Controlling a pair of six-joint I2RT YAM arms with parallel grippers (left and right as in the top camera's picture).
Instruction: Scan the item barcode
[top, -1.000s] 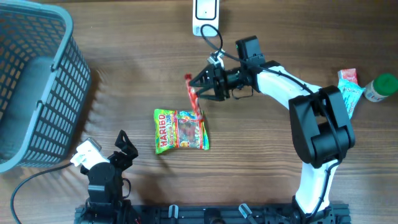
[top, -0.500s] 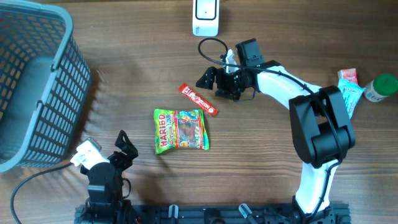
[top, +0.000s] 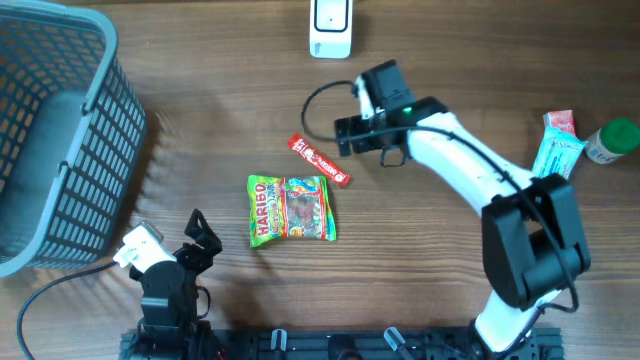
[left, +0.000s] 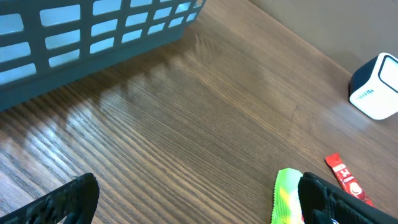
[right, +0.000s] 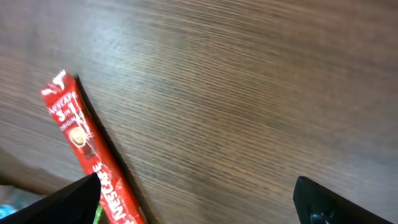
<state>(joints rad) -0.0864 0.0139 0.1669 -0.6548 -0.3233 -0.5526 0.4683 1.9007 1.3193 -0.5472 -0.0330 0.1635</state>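
A thin red foil stick sachet (top: 320, 160) lies flat on the wood-grain surface (top: 200, 130), between a white boxy scanner (top: 331, 25) and a glossy crinkled candy bag (top: 292, 209). The right arm's fingers (right: 74, 199) hang spread and empty beside it; the left arm's fingers (left: 62, 202) gape idle. So slick and flat, the sachet may skid from a pinch.

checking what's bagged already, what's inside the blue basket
From overhead the basket shows only its own grey bottom, with no item on it. Its left part is cut off by the frame, so unseen. The Haribo bag and red stick lie outside it.
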